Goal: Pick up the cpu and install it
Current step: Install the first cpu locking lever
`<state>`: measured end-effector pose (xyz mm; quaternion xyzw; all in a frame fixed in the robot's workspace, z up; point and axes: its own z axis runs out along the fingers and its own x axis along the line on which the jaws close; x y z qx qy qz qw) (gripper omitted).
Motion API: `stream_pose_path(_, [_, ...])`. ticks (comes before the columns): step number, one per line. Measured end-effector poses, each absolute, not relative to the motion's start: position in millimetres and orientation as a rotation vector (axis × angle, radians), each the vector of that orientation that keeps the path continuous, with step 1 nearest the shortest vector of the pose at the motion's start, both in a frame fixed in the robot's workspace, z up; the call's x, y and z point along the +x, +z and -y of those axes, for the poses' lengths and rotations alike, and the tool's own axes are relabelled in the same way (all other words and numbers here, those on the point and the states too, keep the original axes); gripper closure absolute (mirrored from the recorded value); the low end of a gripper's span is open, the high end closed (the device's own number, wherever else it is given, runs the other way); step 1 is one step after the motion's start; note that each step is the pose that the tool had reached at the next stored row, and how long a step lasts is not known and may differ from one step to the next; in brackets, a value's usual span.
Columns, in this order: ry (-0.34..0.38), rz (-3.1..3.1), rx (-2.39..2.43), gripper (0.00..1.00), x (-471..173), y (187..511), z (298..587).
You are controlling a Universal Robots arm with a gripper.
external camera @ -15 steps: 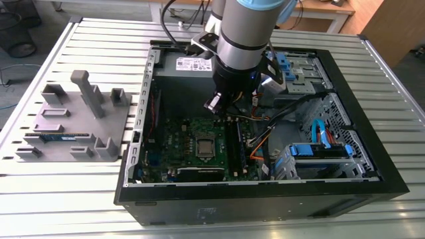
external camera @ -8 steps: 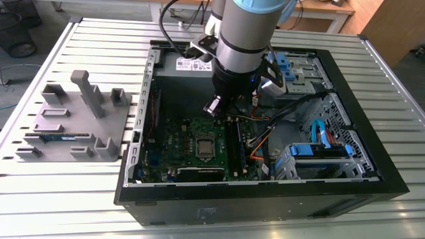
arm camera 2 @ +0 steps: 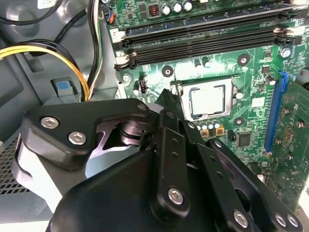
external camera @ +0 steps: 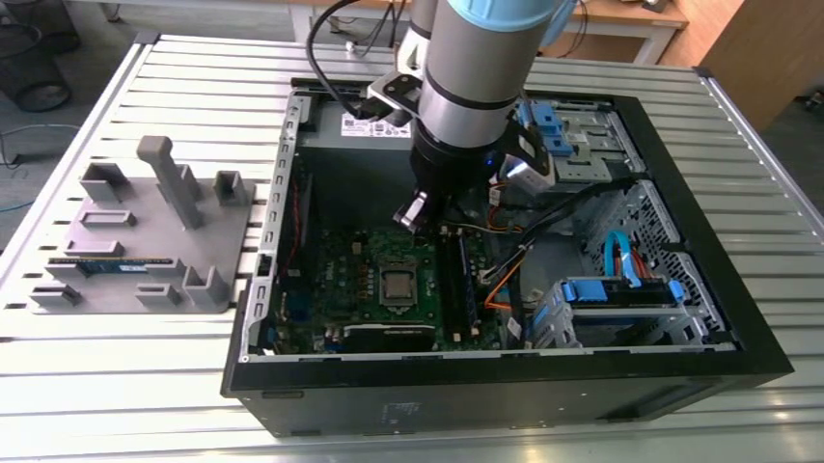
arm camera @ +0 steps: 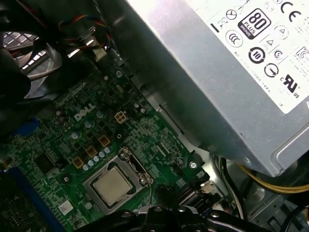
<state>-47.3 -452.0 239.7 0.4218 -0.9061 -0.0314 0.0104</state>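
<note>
Slatted metal table [external camera: 193, 386] carries an open computer case [external camera: 721, 318]; the cpu [external camera: 398, 285] already sits in its socket, the hand [external camera: 415, 214] above it, closed.

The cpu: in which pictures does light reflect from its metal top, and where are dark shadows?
In both wrist views the cpu shows a pale, soft sheen, without harsh glare. In the exterior view it looks dull grey, and the arm shades the case floor behind the motherboard. In the first wrist view the power supply is brightly lit.
</note>
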Motion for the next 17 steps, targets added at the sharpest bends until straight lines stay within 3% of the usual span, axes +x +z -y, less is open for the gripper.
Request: stream_pose_path(17, [-0.094,2.875,1.213,0.89,-47.8,232.5,453.9])
